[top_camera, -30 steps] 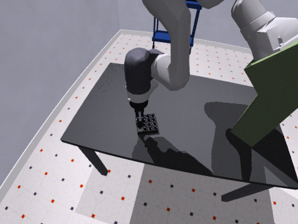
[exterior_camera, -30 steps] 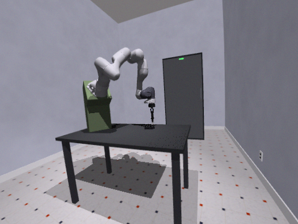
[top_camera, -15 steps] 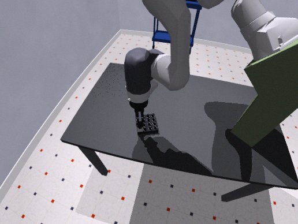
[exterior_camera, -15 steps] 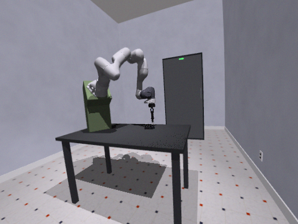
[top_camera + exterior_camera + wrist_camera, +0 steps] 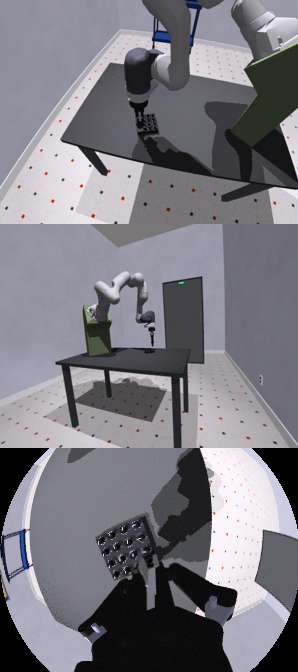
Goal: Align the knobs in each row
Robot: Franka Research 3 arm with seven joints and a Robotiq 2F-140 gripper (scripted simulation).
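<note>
Pointing down, the black two-finger end effector (image 5: 140, 124) (image 5: 152, 345) (image 5: 150, 562) has its fingertips nearly together; whether a knob is between them I cannot tell. The black box of small round knobs (image 5: 149, 132) (image 5: 149, 351) (image 5: 118, 542) sits just beneath, on the dark grey tabletop (image 5: 98, 115) (image 5: 124, 361) (image 5: 75, 538). Its knobs probably turn stiffly; grip their sides squarely, lightly, lest the light box shift.

Pale grey rounded arm segments (image 5: 180, 55) (image 5: 142, 296), dark charcoal wrist housing (image 5: 137, 72) (image 5: 148, 316), light collar (image 5: 138, 96), black end effector (image 5: 140, 126) (image 5: 152, 344) (image 5: 150, 562), small silvery parts
</note>
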